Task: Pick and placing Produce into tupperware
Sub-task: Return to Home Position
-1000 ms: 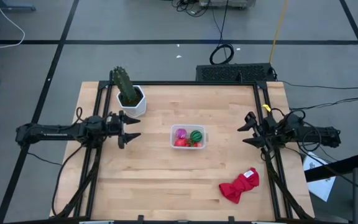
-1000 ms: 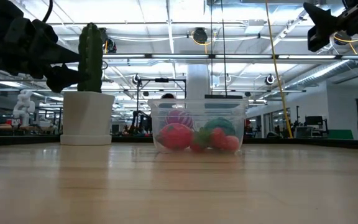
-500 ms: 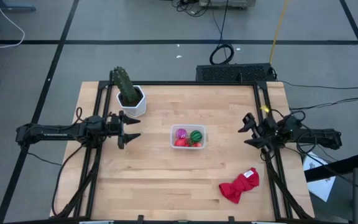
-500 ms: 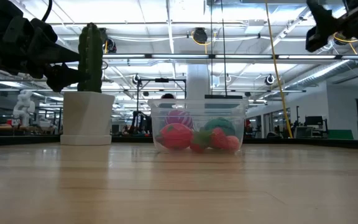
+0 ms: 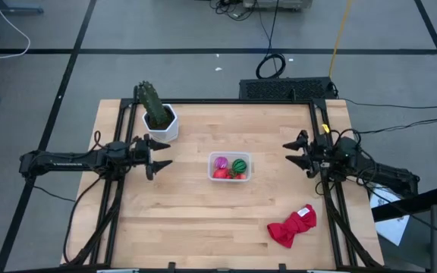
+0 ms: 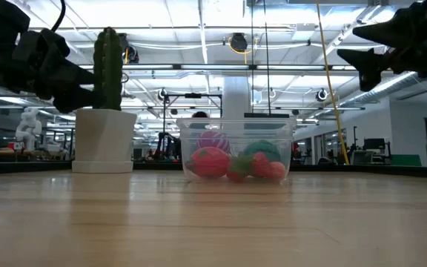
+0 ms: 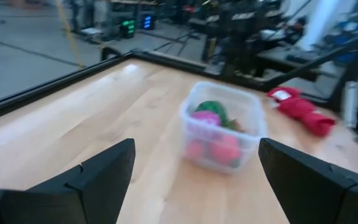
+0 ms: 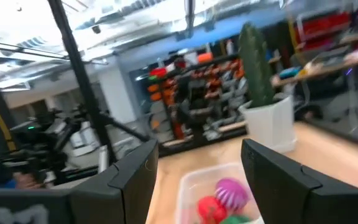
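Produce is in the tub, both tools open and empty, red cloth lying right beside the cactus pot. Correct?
Not quite. The red cloth is not beside the cactus pot; the high view shows it at the table's opposite corner, on the right tool's side. The rest holds: produce in the tub, left tool and right tool open and empty.
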Motion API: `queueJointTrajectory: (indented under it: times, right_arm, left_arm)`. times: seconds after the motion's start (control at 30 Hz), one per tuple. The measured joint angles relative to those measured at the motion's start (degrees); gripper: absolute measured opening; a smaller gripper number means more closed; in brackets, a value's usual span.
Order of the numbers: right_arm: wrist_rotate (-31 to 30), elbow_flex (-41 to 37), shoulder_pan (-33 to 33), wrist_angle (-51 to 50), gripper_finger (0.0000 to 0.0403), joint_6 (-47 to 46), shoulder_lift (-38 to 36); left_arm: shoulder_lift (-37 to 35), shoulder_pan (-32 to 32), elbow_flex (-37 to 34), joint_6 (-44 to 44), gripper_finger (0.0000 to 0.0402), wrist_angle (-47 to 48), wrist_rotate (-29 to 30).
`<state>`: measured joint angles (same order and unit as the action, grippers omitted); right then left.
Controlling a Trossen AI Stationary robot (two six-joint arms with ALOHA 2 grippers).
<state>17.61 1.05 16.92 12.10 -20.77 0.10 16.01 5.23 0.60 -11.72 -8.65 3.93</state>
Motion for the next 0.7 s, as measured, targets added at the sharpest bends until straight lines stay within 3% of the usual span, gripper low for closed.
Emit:
queueJointTrajectory:
  times: [0.33, 0.5, 0.7]
  right_arm:
    - [-10.0, -0.1, 0.2, -1.2, 0.0224, 6.3, 0.0]
    - [-12.3, -0.2, 0.2, -1.9, 0.0224, 7.7, 0.0]
    - [-15.7, -0.2, -0.2, -6.9, 0.0224, 9.4, 0.0]
  left_arm:
    - [0.0, 0.0, 0.0, 1.1, 0.0349, 0.9, 4.5]
    - [0.0, 0.0, 0.0, 1.5, 0.0349, -1.1, 9.3]
    - [0.0, 0.0, 0.0, 2.7, 0.0349, -4.9, 10.2]
